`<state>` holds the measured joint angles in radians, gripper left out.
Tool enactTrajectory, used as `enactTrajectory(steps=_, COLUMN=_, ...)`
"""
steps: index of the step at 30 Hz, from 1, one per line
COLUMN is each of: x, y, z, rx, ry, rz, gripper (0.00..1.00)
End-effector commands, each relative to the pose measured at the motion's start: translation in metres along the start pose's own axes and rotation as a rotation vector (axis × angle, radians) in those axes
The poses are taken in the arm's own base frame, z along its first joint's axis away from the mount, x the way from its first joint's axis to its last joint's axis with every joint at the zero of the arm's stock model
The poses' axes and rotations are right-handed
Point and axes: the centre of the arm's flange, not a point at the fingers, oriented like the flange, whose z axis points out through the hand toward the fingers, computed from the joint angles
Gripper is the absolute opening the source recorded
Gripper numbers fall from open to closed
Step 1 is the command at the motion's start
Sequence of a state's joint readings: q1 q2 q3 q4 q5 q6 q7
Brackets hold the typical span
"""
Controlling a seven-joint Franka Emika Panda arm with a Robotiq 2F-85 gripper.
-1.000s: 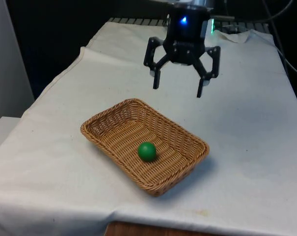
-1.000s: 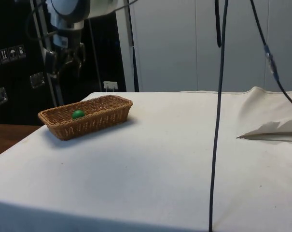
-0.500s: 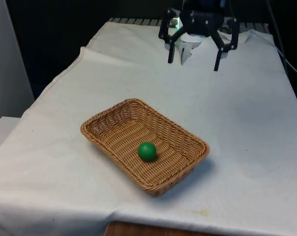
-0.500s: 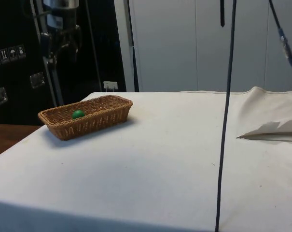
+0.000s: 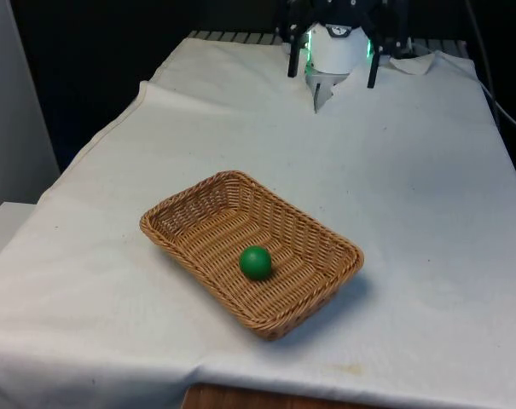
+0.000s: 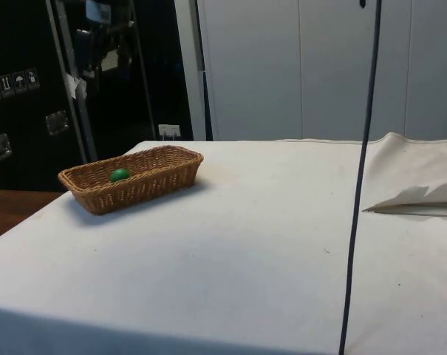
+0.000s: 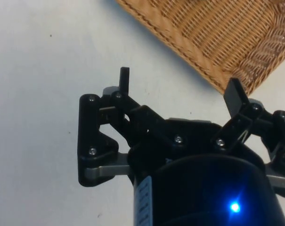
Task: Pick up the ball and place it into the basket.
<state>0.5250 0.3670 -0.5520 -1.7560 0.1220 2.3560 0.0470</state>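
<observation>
You have the green ball [image 5: 256, 262] lying inside the wicker basket [image 5: 182, 211], a little toward its 4 o'clock end in the front view and resting on the woven floor. In the side view the ball [image 6: 120, 174] sits low behind the basket's near wall [image 6: 134, 188]. The basket stands on the white cloth [image 5: 428, 196]. The gripper [image 5: 333, 72] hangs high at 12 o'clock in the front view, over the table's near part, well above the basket. Its fingers [image 7: 125, 81] are spread wide and hold nothing; the basket's rim [image 7: 189, 54] shows beyond them.

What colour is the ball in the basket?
Green. The ball shows best in the front view, inside the wicker basket.
</observation>
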Motion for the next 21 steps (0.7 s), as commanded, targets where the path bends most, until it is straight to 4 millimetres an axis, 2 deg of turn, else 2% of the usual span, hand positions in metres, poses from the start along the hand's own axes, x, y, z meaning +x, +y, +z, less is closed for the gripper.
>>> enactTrajectory(steps=1, x=-0.007, y=0.003, z=-0.005, rx=-0.002, ry=0.000, rz=-0.001, gripper=1.00)
enactTrajectory(steps=7, x=-0.019, y=0.007, z=-0.018, rx=0.011, ry=-0.004, rz=-0.011, gripper=1.00)
enactTrajectory(steps=8, x=-0.015, y=0.006, z=-0.015, rx=0.015, ry=-0.005, rz=-0.011, gripper=1.00)
enactTrajectory(steps=13, x=-0.032, y=0.007, z=-0.021, rx=0.043, ry=-0.021, rz=-0.021, gripper=1.00)
enactTrajectory(steps=16, x=-0.040, y=0.006, z=-0.020, rx=0.055, ry=-0.034, rz=-0.030, gripper=1.00)
enactTrajectory(steps=17, x=-0.036, y=0.007, z=-0.020, rx=0.050, ry=-0.029, rz=-0.025, gripper=1.00)
enactTrajectory(steps=21, x=-0.049, y=0.005, z=-0.019, rx=0.069, ry=-0.049, rz=-0.040, gripper=1.00)
